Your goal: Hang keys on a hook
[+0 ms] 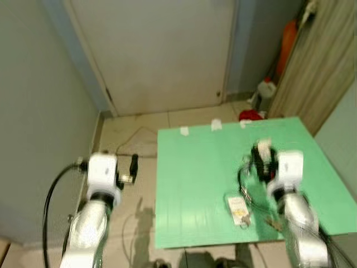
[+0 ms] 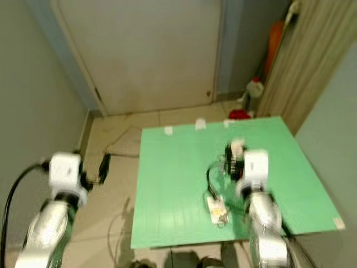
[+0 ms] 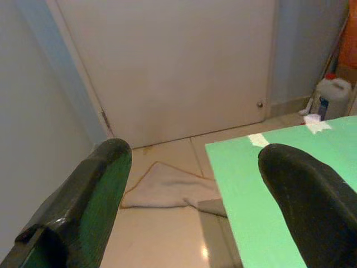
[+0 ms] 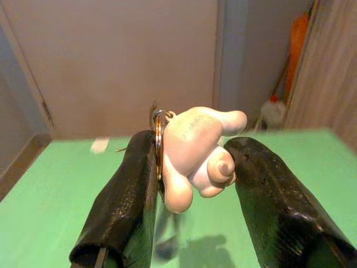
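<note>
Two grippers: right gripper (image 4: 192, 167) clamped on keys (image 4: 195, 151), left gripper (image 3: 195, 212) fingers apart.

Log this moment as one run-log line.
right pincer: shut on pale keychain charm above green table | left pincer: open, idle beside table | hook: unseen

2 silver arms with white wrist blocks; black cable loops off left arm. Left end effector (image 3: 189, 206) and right end effector (image 4: 192, 184): 2 thick black fingers each.
</note>
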You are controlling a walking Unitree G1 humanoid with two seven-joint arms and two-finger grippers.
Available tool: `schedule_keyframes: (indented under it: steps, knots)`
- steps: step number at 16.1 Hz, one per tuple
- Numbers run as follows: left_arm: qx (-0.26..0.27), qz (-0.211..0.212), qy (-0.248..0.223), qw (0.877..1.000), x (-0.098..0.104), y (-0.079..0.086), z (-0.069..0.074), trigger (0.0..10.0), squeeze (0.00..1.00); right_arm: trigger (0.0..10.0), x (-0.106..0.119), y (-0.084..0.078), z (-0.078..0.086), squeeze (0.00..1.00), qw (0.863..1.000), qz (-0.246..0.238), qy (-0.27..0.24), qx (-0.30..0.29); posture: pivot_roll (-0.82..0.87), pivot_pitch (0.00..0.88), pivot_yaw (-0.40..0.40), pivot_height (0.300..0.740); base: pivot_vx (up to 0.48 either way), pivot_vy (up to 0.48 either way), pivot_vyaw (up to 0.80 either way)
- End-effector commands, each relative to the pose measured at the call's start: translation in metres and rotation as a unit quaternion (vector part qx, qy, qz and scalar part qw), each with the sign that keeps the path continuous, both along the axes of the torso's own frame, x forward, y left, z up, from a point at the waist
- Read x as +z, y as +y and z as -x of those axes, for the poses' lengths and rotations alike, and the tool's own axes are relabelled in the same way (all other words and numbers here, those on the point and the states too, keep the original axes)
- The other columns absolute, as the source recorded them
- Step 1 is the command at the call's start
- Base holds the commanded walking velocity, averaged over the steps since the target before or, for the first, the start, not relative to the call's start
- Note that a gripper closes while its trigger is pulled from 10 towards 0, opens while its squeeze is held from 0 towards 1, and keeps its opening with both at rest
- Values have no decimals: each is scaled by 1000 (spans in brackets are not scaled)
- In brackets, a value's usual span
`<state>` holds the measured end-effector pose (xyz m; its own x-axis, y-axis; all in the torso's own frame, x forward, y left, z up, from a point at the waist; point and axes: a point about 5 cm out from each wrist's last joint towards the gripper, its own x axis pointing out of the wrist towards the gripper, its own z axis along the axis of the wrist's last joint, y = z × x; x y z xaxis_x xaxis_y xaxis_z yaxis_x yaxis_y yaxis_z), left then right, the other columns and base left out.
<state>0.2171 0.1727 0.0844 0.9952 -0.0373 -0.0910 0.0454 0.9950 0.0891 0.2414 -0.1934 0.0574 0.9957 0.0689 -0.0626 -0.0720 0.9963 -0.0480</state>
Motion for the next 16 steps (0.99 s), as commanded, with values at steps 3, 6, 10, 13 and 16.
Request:
schedule_keyframes:
  steps: [3,6,10,13,16]
  knots:
    - [14,-34,-10,999,-1,11,24,10000,0,0,0,4,26,0,1000,-13,-5,21,-180,0,108,740,0,0,0]
    - [0,-20,29,999,-21,6,19,10000,0,0,-3,12,25,0,999,-2,1,35,-195,0,112,740,0,0,0]
    - [-10,-17,8,1000,-11,0,-4,10000,0,0,-4,17,17,0,999,-22,8,24,-206,0,126,740,0,0,0]
    - [-10,-24,-2,1000,-7,-1,-15,10000,0,0,-6,16,12,0,999,-25,12,19,-210,0,128,740,0,0,0]
    - [-16,-31,-12,999,-2,-3,-22,10000,0,0,-7,19,5,0,999,-25,13,21,-209,0,132,740,0,0,0]
